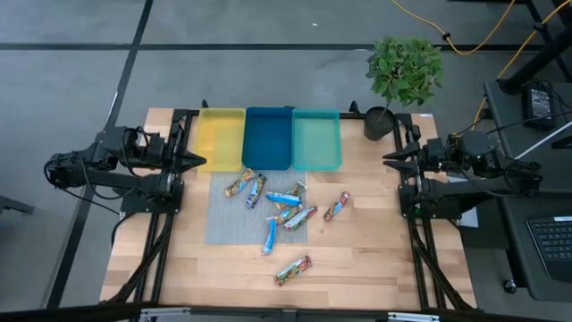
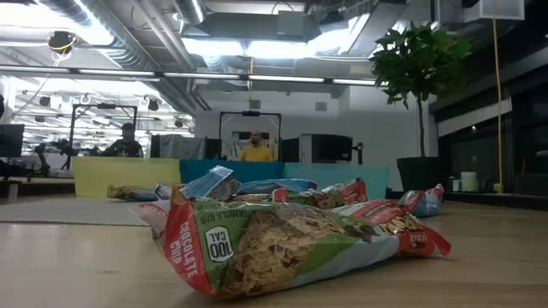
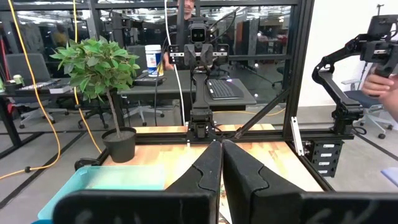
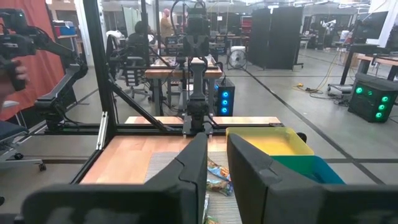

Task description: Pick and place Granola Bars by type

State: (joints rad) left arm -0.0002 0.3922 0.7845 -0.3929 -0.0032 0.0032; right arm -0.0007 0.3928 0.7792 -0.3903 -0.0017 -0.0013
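Several granola bars lie loose on a grey mat (image 1: 255, 215) and on the wood around it. Among them are a tan/green bar (image 1: 239, 182), a blue bar (image 1: 269, 234), a red-orange bar (image 1: 337, 207), and one alone toward the near edge (image 1: 293, 269). That last bar fills the low view (image 2: 291, 244). My left gripper (image 1: 202, 161) hovers at the table's left side beside the yellow tray, its fingers shut (image 3: 221, 165). My right gripper (image 1: 387, 159) hovers at the right side by the teal tray, open by a narrow gap (image 4: 216, 158). Neither gripper touches anything.
Three trays stand side by side along the far edge: yellow (image 1: 221, 139), blue (image 1: 268, 138) and teal (image 1: 316, 139). A potted plant (image 1: 404, 76) stands at the far right corner. Black frame rails run along both table sides. A person's hand (image 3: 385, 87) shows beyond the table.
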